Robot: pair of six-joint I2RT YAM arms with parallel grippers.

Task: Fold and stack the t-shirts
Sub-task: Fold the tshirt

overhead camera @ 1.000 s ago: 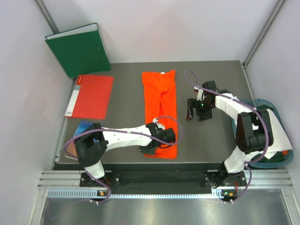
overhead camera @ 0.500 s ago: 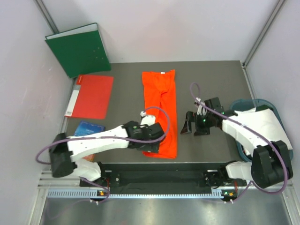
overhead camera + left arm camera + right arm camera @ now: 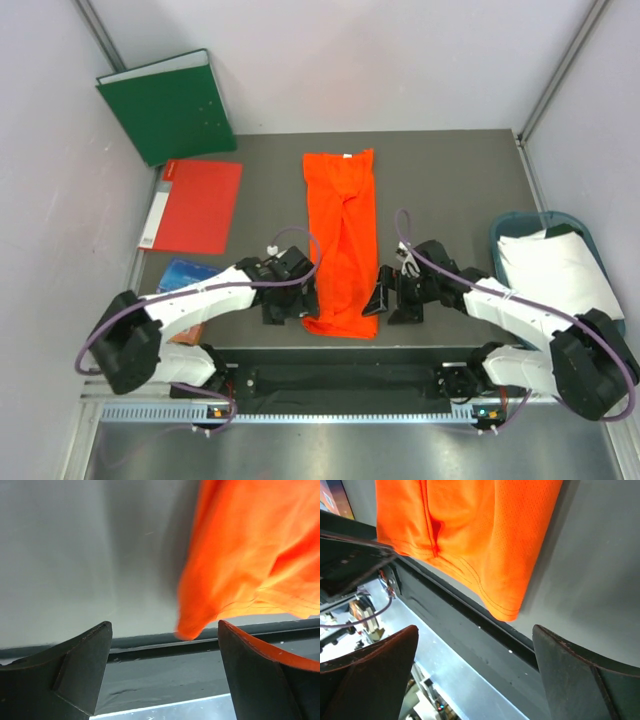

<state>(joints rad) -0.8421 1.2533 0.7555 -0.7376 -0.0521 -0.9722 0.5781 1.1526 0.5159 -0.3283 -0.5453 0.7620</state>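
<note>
The orange t-shirt [image 3: 342, 240] lies folded lengthwise as a long narrow strip down the middle of the table, its hem at the near edge. My left gripper [image 3: 288, 302] stands open just left of the hem's near-left corner, holding nothing. My right gripper [image 3: 392, 300] stands open just right of the near-right corner, also holding nothing. The left wrist view has the orange cloth [image 3: 245, 565] above and right of the open left gripper [image 3: 164, 630]. In the right wrist view the orange corner [image 3: 470, 535] hangs above the open right gripper [image 3: 475, 632]. The white t-shirt [image 3: 555, 275] lies in a basket at the right.
A green binder [image 3: 170, 105] leans at the back left, with a red folder [image 3: 195, 205] flat in front of it. A small blue item [image 3: 185, 272] lies near the left arm. The blue basket [image 3: 503, 235] sits at the table's right edge.
My left gripper let go of the orange shirt's near hem and stayed at its left edge. My right arm came down from mid-table to the hem's right corner.
</note>
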